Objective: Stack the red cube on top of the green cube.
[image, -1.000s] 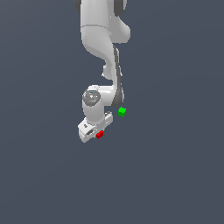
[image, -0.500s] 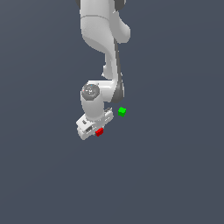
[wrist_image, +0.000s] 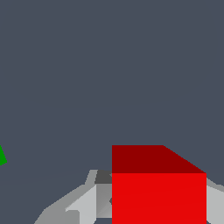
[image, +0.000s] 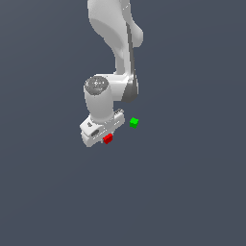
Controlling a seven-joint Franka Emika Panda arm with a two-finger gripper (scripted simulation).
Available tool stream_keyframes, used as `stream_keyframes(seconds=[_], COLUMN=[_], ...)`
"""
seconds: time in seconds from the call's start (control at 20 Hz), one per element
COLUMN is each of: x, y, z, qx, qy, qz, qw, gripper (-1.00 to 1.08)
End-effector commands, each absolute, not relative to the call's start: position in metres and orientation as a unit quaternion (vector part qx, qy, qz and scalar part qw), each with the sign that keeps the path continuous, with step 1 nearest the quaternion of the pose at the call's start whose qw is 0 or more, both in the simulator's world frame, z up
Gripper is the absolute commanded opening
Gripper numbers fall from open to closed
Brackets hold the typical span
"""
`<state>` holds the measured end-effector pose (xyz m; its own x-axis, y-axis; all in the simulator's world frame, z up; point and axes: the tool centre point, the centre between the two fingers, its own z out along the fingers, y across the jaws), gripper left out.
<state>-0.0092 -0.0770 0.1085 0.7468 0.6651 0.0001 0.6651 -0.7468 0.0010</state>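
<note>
Arm: you are looking at one white Panda arm (image: pixel 113 53) that is reaching down from the top of the exterior view and bending over the dark gray tabletop (image: pixel 192 182).
Claw: your claw (image: pixel 106 136) is sitting low at the end of the arm, and its white body is hiding most of the fingers in the exterior view.
Claw state: your claw is pinching the red cube, with a gray finger (wrist_image: pixel 83 203) showing on each side of it in the wrist view.
Red cube: the red cube (image: pixel 107 139) is peeking out at the lower edge of the claw in the exterior view; in the wrist view the same cube (wrist_image: pixel 158 192) is looking big and close, right between the fingers.
Red cube height: you cannot tell if it is resting on the tabletop or hanging just above it.
Green cube: the green cube (image: pixel 134 122) is sitting alone on the tabletop, near the claw, toward the exterior view's right of the red cube and a little higher in that picture.
Green cube in wrist view: only a small green corner (wrist_image: pixel 2 156) is showing at the picture's edge.
Cubes: they are sitting apart and are not touching.
</note>
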Motion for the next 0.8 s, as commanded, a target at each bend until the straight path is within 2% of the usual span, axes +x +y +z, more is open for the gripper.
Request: stream_keyframes(seconds=[0.0, 0.4, 0.75], x=[-0.009, -0.011, -0.028], y=[-0.077, -0.075, -0.061], z=[0.117, 0.118, 0.112], qx=[0.935, 0.935, 0.935], qy=[0.356, 0.356, 0.356], qz=[0.000, 0.000, 0.000], qw=[0.000, 0.000, 0.000], gripper=[-1.00, -1.00, -1.00])
